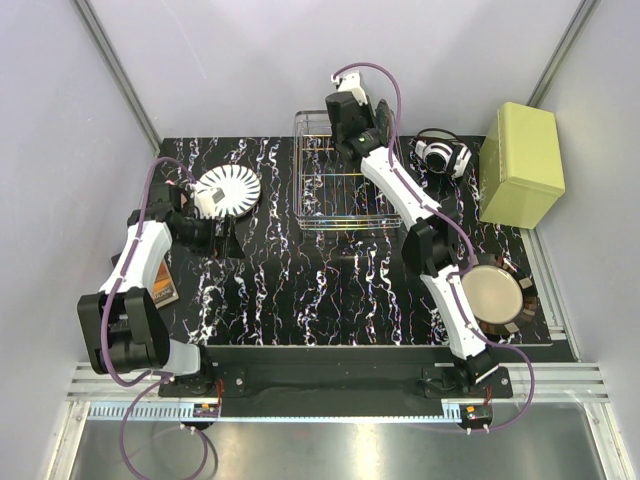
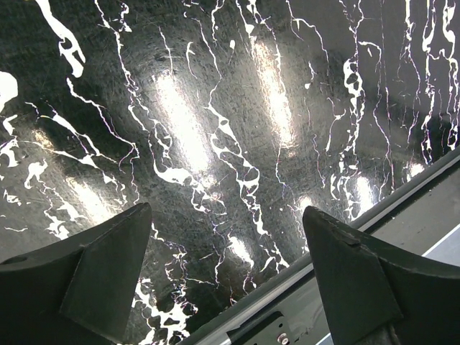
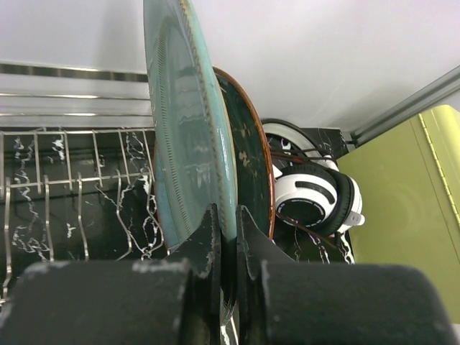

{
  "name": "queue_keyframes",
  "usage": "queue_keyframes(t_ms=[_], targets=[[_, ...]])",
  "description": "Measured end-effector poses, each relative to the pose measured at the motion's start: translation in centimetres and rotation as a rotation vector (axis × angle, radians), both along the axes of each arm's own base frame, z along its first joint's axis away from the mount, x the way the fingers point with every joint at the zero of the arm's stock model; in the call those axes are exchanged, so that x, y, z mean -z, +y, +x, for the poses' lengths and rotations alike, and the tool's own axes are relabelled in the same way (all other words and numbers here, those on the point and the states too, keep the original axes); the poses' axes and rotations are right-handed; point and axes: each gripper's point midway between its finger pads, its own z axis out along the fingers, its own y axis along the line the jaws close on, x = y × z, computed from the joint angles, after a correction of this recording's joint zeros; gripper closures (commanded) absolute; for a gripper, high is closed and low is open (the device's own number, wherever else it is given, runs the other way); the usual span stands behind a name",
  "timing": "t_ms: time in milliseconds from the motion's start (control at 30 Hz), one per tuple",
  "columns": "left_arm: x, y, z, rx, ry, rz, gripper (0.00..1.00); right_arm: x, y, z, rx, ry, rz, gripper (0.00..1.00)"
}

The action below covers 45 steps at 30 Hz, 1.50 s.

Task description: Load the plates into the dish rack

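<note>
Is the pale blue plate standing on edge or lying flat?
On edge: the pale plate stands vertical, its rim pinched in the right gripper.

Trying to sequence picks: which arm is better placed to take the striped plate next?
Left. The left gripper is open and empty, close to the striped plate; the right gripper is shut on the pale green-blue plate at the dish rack, so it is occupied.

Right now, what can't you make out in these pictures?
Right wrist view: the right end effector hides the pale plate's lower edge, so its seating in the dish rack is unclear.
Top view: the right arm covers that plate and part of the beige plate.
Left wrist view: striped plate out of frame.
</note>
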Motion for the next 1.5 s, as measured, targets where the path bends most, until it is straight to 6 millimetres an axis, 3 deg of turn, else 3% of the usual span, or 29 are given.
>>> queue_keyframes(t_ms=[67, 100, 533, 733, 767, 800, 867, 900, 967, 1133, 1300, 1400, 1500], targets=[[0.1, 0.0, 0.1, -0.003, 0.003, -0.002, 0.08, 0.5, -0.3, 0.1, 0.003, 0.010, -0.006, 1.00], [0.1, 0.0, 0.1, -0.003, 0.004, -0.002, 0.01, 0.7, -0.4, 0.1, 0.005, 0.014, -0.008, 1.00], [0.8, 0.4, 0.2, -0.025, 0.032, 0.016, 0.01, 2.4, -0.3, 0.3, 0.000, 0.042, 0.005, 1.00], [1.0, 0.9, 0.4, -0.046, 0.033, 0.044, 0.01, 5.5, 0.2, 0.6, 0.006, 0.078, 0.019, 1.00], [1.0, 0.9, 0.4, -0.048, 0.032, 0.048, 0.01, 6.3, 0.2, 0.7, 0.011, 0.089, 0.012, 0.97], [1.0, 1.0, 0.4, -0.050, 0.031, 0.051, 0.01, 6.3, 0.3, 0.7, 0.020, 0.081, 0.013, 0.78], [1.0, 1.1, 0.3, -0.052, 0.027, 0.056, 0.01, 6.3, 0.5, 0.7, 0.026, 0.074, 0.016, 0.63], [0.9, 1.1, 0.2, -0.053, 0.027, 0.058, 0.01, 6.3, 0.5, 0.7, 0.028, 0.069, 0.020, 0.49], [0.9, 1.1, -0.1, -0.054, 0.025, 0.060, 0.01, 6.2, 0.5, 1.0, 0.034, 0.056, 0.034, 0.41], [0.7, 1.4, 0.0, -0.066, 0.009, 0.083, 0.01, 6.1, 0.5, 1.1, 0.035, 0.046, 0.043, 0.32], [0.8, 3.8, 1.4, -0.146, -0.021, 0.201, 0.01, 5.8, 0.5, 0.6, 0.030, 0.056, 0.031, 0.30], [-0.6, 4.8, 3.6, -0.177, -0.061, 0.231, 0.01, 4.6, 0.4, -0.3, 0.022, 0.063, 0.018, 0.30], [-2.9, 5.5, 7.5, -0.194, -0.125, 0.231, 0.01, 1.7, 0.4, -1.3, 0.009, 0.036, 0.024, 0.30]])
